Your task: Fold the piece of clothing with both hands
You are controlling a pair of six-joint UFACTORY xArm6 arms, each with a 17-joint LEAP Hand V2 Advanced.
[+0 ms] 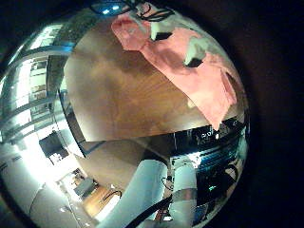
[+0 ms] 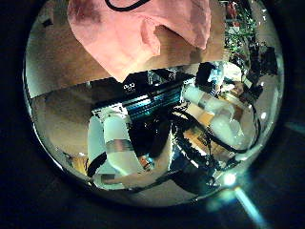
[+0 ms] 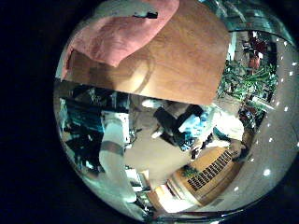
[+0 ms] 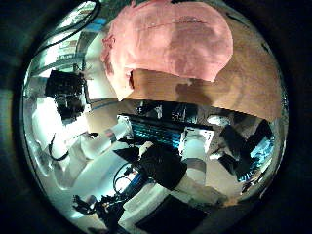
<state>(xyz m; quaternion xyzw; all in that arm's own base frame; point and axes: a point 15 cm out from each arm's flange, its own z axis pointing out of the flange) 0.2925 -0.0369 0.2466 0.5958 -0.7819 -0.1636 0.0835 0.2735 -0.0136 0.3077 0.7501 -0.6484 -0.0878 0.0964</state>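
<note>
The piece of clothing (image 1: 185, 62) lies crumpled on the wooden table (image 1: 114, 95), near the edge that faces the arms' bases. It fills a good part of the left thumb side palm view as bunched folds (image 2: 133, 33), with one corner reaching over the table's edge. From the right palm it shows as a rounded heap (image 4: 171, 39) and as a flatter strip (image 3: 117, 37). White and black parts of a hand (image 1: 195, 47) rest against the cloth; whose they are is unclear. Neither hand's grasp shows.
Bare wooden tabletop (image 3: 182, 56) stretches away beside the garment. Beyond the table's edge stand the two white arms (image 2: 110, 143) (image 4: 195, 146) and dark equipment racks (image 4: 161, 132). Windows and room furniture lie farther off.
</note>
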